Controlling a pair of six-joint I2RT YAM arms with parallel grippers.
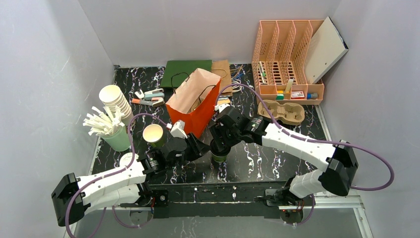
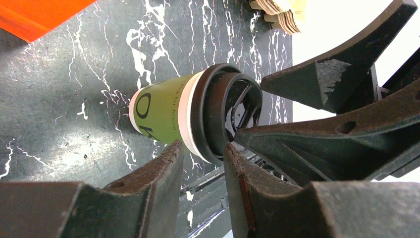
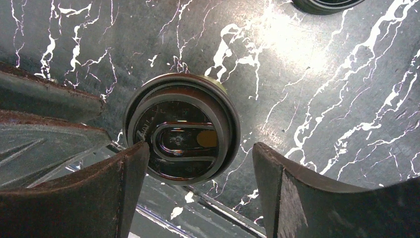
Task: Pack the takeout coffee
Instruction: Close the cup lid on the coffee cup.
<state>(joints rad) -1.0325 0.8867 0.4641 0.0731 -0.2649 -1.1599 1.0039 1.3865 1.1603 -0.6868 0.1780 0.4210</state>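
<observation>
The takeout coffee (image 1: 218, 157), a green cup with a black lid, stands upright on the dark marble table (image 1: 277, 153) in front of the orange paper bag (image 1: 194, 101). My right gripper (image 1: 218, 147) hangs directly over it and is open. In the right wrist view the lid (image 3: 182, 128) lies just beyond the gripper (image 3: 200, 148), one fingertip (image 3: 130, 163) at its rim. My left gripper (image 1: 197, 148) sits just left of the cup. In its wrist view the cup (image 2: 168, 111) lies past the parted, empty fingers (image 2: 158, 171).
A lidless green cup (image 1: 154, 135) stands to the left, beside a pale cup of white sticks (image 1: 111, 131) and a stack of white cups (image 1: 116, 101). A cardboard cup carrier (image 1: 283, 111) and a peach organizer (image 1: 287, 59) are at the back right. The metal table rail (image 1: 223, 191) runs close in front of the cup.
</observation>
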